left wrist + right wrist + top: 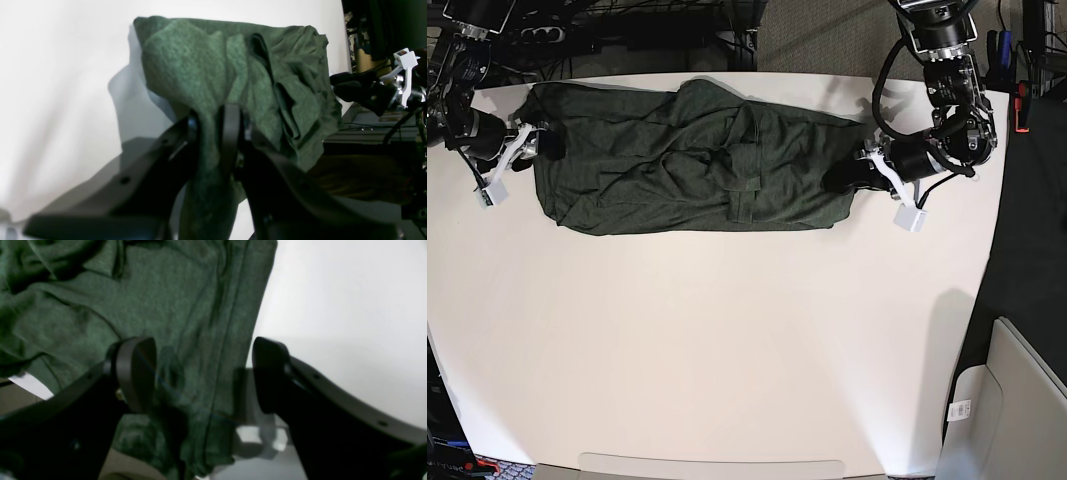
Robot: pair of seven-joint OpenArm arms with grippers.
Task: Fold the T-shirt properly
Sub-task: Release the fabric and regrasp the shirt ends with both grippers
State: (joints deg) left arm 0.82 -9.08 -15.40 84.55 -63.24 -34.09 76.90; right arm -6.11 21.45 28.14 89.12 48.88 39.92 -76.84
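T-shirt (pixel 687 170) fabric, dark olive green and heathered, lies stretched as a long folded band across the far part of the white surface (pixel 727 340) in the base view, its length running from one arm to the other. Loose folds and a doubled strip bunch near its middle, and the edge nearer the camera runs fairly straight.

At the end of the band on that view's right, the left tool (pixel 209 131) is clamped narrow on the T-shirt: the left wrist view shows a pinch of green knit pulled up between the two black fingers (pixel 230 133), with the rest of the garment draped away over the white surface beyond.

At the opposite end, the right tool (pixel 203 373) stands wide, its two black fingers (pixel 136 370) well apart. In the right wrist view one finger sits over the green fabric and the other over the bare surface just past the shirt's hemmed edge; nothing is gripped between them. Whether the finger over the fabric touches the cloth I cannot tell.
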